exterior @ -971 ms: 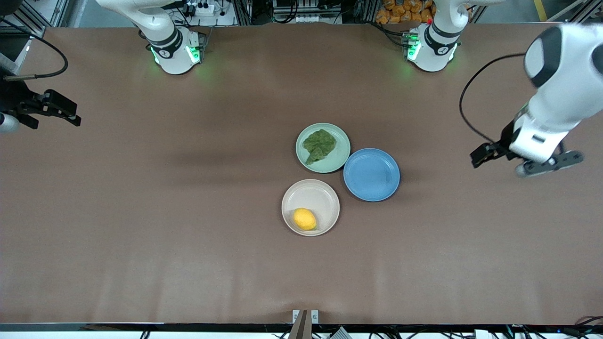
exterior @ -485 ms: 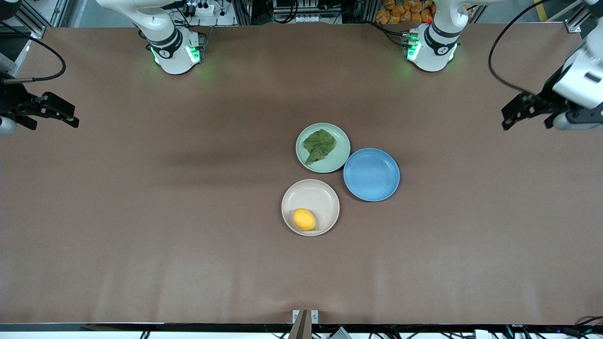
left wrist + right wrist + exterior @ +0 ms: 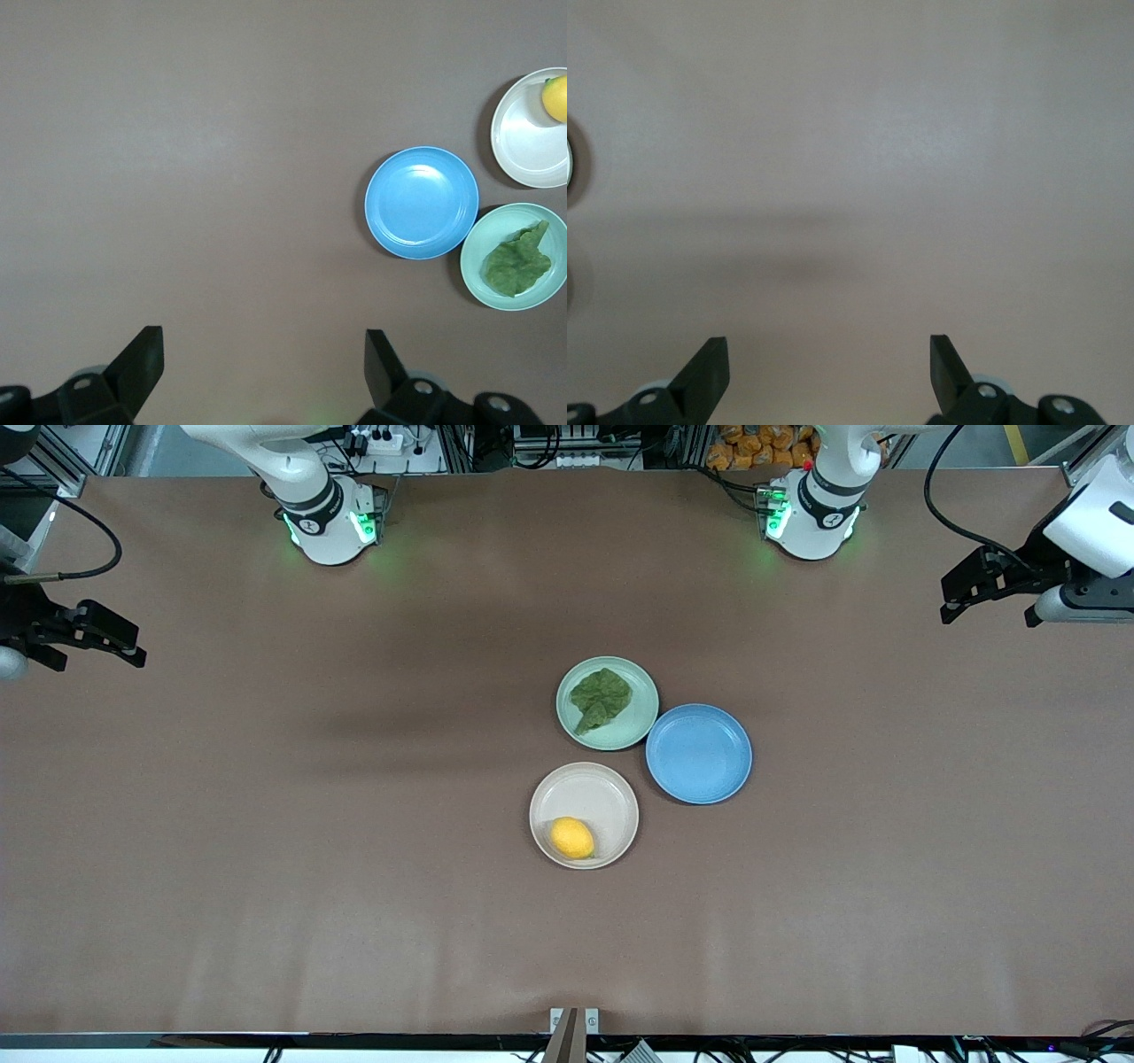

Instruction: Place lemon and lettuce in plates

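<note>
A bright yellow lemon (image 3: 572, 838) is seen against a cream-beige plate (image 3: 595, 793). A dark green, crinkle-textured lettuce leaf (image 3: 600, 697) is set off by a pale mint green plate (image 3: 638, 722). A third plate (image 3: 699, 754) is coloured plain mid blue. All three plates are unpatterned. The table (image 3: 266, 824) is covered in a uniform matt brown. The left gripper (image 3: 970, 592) and the right gripper (image 3: 106, 638) are finished in black, while the arm casings are white with black bands and green lights glowing at the bases.
</note>
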